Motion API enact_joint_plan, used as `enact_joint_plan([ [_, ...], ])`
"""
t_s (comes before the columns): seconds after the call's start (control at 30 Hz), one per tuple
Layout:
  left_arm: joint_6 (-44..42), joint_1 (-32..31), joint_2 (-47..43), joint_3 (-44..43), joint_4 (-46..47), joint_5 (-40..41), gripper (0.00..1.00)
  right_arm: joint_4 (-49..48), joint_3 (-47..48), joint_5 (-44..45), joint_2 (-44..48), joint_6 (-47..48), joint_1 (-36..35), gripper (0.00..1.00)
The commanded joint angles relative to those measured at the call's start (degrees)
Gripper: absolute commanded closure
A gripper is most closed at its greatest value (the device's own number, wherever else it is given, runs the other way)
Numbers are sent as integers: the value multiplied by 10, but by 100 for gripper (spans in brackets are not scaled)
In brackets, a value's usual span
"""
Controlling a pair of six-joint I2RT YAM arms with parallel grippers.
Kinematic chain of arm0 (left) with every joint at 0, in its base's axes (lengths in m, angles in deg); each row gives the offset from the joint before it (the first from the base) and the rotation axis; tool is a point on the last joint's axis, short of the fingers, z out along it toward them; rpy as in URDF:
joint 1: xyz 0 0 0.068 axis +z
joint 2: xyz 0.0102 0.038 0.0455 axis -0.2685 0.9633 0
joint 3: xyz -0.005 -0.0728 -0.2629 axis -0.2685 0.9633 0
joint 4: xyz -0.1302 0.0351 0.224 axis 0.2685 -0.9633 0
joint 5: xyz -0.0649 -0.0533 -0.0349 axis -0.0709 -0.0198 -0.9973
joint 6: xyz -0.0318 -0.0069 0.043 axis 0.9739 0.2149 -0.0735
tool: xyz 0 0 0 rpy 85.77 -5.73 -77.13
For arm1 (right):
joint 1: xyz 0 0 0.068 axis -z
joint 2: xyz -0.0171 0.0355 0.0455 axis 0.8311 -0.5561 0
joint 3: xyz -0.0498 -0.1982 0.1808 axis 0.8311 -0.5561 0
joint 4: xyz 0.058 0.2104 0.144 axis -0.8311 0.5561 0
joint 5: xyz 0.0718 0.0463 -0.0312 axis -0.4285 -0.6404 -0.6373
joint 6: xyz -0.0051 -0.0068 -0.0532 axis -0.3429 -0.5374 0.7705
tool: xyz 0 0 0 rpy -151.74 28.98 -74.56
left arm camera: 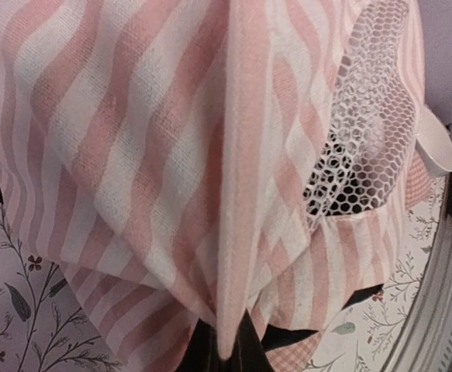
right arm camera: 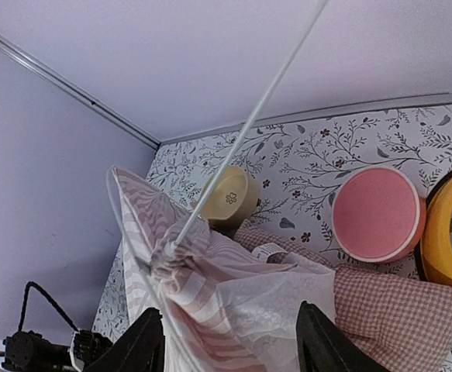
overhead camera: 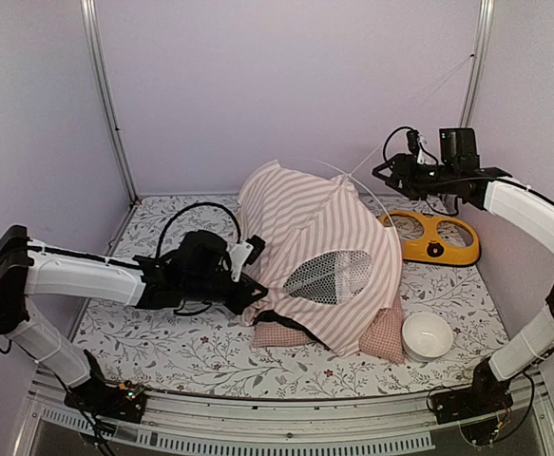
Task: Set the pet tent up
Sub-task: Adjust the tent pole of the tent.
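The pet tent [overhead camera: 310, 233], pink-and-white striped, stands half raised in the middle of the table, its oval mesh window [overhead camera: 329, 275] facing front. Thin white poles [overhead camera: 367, 166] stick out of its top toward the back right. My left gripper [overhead camera: 255, 291] is at the tent's lower left side, shut on a fold of the striped fabric [left arm camera: 237, 232], which runs down between the black fingers [left arm camera: 260, 345]. My right gripper [overhead camera: 385, 172] hangs open above the back right. In its wrist view the right gripper [right arm camera: 233, 341] holds nothing, and one pole [right arm camera: 249, 128] runs up from the bunched tent top [right arm camera: 167, 256].
A pink checked cushion [overhead camera: 386, 337] lies under the tent. A white bowl [overhead camera: 427, 334] sits at the front right and a yellow double feeder [overhead camera: 435, 237] behind it. A cream bowl [right arm camera: 229, 198] and a pink disc [right arm camera: 377, 213] lie behind the tent.
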Motion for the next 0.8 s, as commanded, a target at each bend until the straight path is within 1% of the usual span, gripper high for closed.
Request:
enact_joint_plan([
  [0.0, 23, 4, -43, -9, -14, -69, 100, 29, -31, 94, 103, 63, -67, 40],
  [0.13, 28, -1, -65, -4, -13, -89, 100, -4, -70, 86, 122, 40, -171, 41],
  [0.23, 20, -10, -81, 0, -3, -106, 100, -55, -116, 90, 103, -6, -223, 44],
  [0.33, 11, -24, -100, 9, 9, -117, 100, -116, -140, 87, 79, -49, -246, 47],
  [0.43, 9, -29, -114, 23, 7, -117, 100, -159, -147, 108, 57, -85, -264, 49],
  [0.6, 7, -35, -132, 44, 8, -121, 100, -211, -137, 114, 21, -128, -271, 61],
  [0.77, 3, -36, -134, 52, 5, -118, 100, -252, -156, 145, 23, -153, -290, 64],
])
